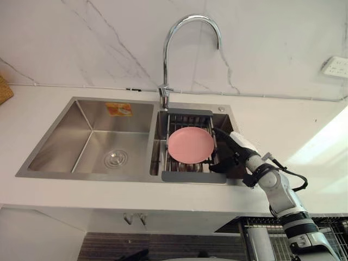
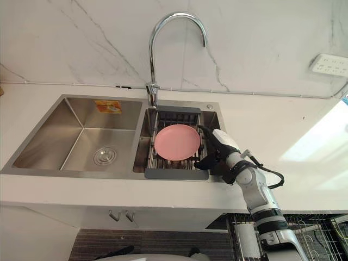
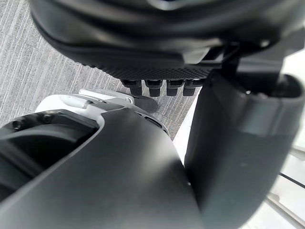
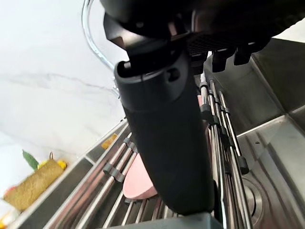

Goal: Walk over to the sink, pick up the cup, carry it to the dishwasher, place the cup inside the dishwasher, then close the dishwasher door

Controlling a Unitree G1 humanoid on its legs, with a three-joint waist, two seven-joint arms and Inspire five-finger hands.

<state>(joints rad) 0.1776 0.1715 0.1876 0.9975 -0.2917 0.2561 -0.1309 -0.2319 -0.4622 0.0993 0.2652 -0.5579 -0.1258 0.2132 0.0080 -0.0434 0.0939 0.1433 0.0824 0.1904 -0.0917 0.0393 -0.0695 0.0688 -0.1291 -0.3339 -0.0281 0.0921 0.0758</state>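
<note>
A round pink dish (image 1: 190, 144) lies flat on a dark drain rack (image 1: 191, 176) set across the right basin of the steel sink (image 1: 87, 128); I see no cup shape apart from it. My right hand (image 1: 235, 153) reaches in from the right, at the rack's right edge beside the dish, with fingers relaxed and holding nothing. In the right wrist view its thumb (image 4: 167, 133) stretches out over the rack bars, the pink dish (image 4: 137, 185) just past it. My left hand (image 3: 143, 62) hangs low over grey carpet, fingers (image 3: 157, 88) relaxed and empty.
A tall curved faucet (image 1: 166, 54) rises behind the rack. The left basin (image 1: 115, 157) holds just a drain. White counter surrounds the sink, with a wall outlet (image 1: 336, 66) at far right and a woven basket (image 1: 3, 89) at far left. A wire rack (image 2: 321, 228) shows below the counter, lower right.
</note>
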